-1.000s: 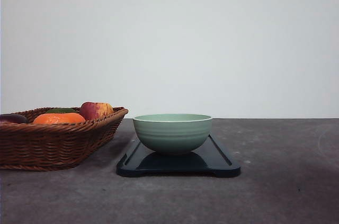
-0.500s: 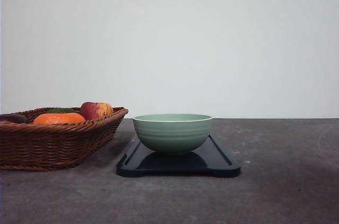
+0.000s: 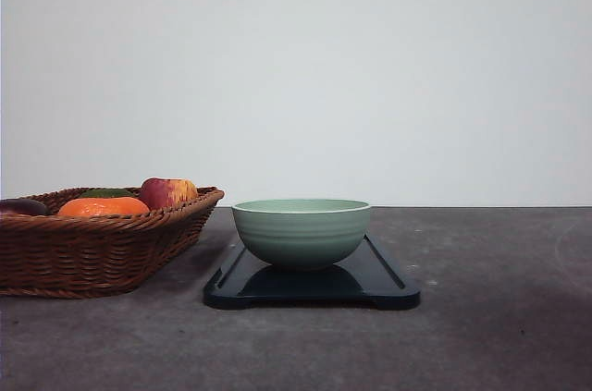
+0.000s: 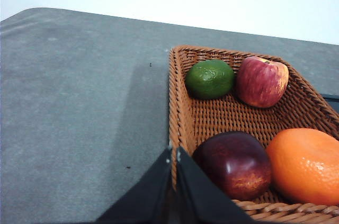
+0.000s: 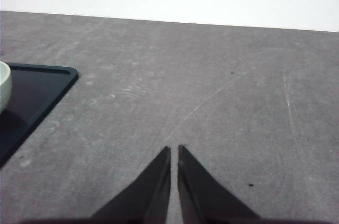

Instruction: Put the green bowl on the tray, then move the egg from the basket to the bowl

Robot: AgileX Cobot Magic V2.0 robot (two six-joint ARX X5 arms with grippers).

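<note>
Grey matte tabletop (image 3: 499,336) against a plain white wall with a couple of outlets up high, pretty bare setup. So the green bowl (image 3: 302,231) is already sitting on the tray (image 3: 388,291), meaning the first half looks done to me and the egg move is what's left.

Left pincer (image 4: 174,155) is hanging right over the near rim of the wicker basket (image 4: 177,102), fingertips pressed together, gripping nothing. Just past its tips a dark red apple (image 4: 234,163) is lying, an orange (image 4: 307,164) is sitting beside that, and farther out from the tips a lime (image 4: 210,79) and a red-yellow apple (image 4: 261,81) are resting against the far wall. Right pincer (image 5: 174,152) is also closed up and empty, hovering above bare table, with the tray corner (image 5: 50,83) and a sliver of bowl rim (image 5: 4,86) off to its side.

Here's what's bugging me: I'm not spotting an egg anywhere in that basket. If it's tucked behind the fruit, the arm is risking grabbing the wrong round thing, or shoving the dark apple around while digging. And with the fingertips sitting on top of that braided rim, going down from there is probably clipping the wicker and tipping or dragging the basket.
</note>
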